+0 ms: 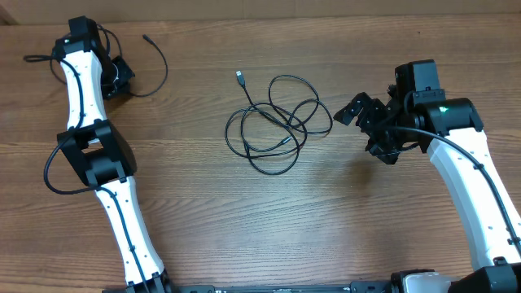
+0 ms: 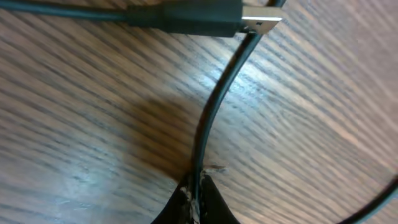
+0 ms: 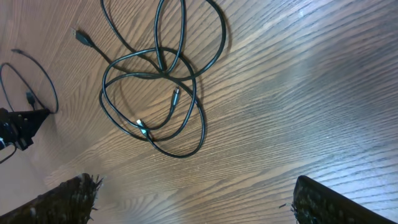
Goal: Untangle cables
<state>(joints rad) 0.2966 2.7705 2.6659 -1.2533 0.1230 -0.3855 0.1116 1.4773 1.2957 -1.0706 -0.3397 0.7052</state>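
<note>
Left jaws are pinched right down on a lone cable point(image 2: 214, 106), the fingertips point(image 2: 181, 208) meeting around the thin black cord with no gap showing, low over the desk point(image 1: 269, 228). Just beyond the grip, a black plug point(image 2: 205, 18) with a silver tip lies across the line. Whether that plug belongs to the gripped cord, I cannot tell from here. From above, this cord sits at the far left corner, curling away from the arm, well apart from everything else. My read is that it is being kept out there so it cannot snag the others.

Over to the right jaws: spread as wide as they go and holding nothing, with bare wood between the two fingers point(image 3: 71, 199). They hang just beside the tangle point(image 1: 277, 122), not touching it and angled toward it, which looks like a line-up for the next pick.

The tangle is where the work lies. It sits mid-desk as a knot of overlapping black loops, with one plug end point(image 1: 238, 75) poking out free at the upper left. The right wrist view shows a silver tip point(image 3: 142, 124) buried inside the loops. I'd say one cord is out and the rest remain crossed. The free end looks the easiest pick, because pulling a buried strand could tighten the loops or drag the whole bundle.
</note>
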